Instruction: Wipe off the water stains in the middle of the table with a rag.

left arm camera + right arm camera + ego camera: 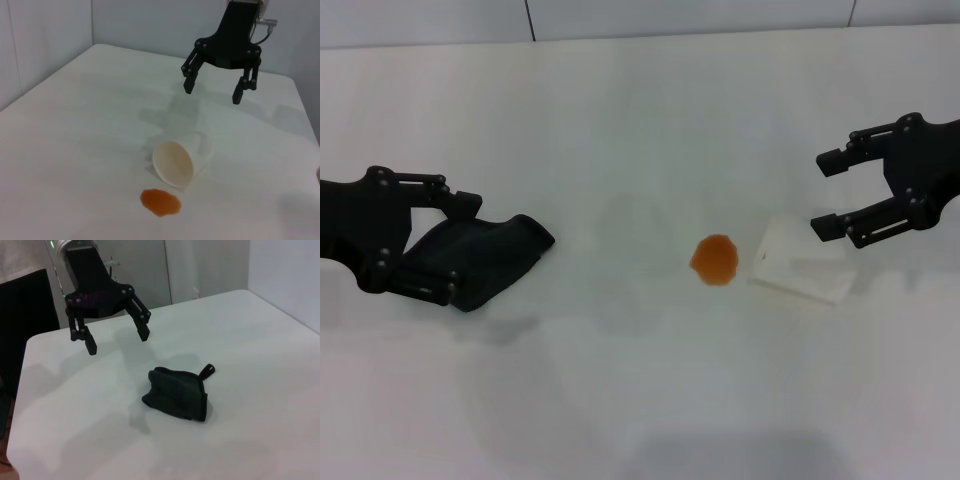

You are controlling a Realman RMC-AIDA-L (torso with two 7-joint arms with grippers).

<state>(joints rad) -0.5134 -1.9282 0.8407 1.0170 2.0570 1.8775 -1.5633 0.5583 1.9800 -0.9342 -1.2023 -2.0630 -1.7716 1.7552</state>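
The orange water stain sits near the middle of the white table; it also shows in the left wrist view. The dark rag lies crumpled on the table at the left, its loop tab showing in the right wrist view. My left gripper is open and empty. In the right wrist view it hangs above the table, apart from the rag. My right gripper is open and empty at the right, seen raised above the table in the left wrist view.
A white paper cup lies on its side just right of the stain, its mouth toward the stain in the left wrist view. A grey wall runs along the table's far edge.
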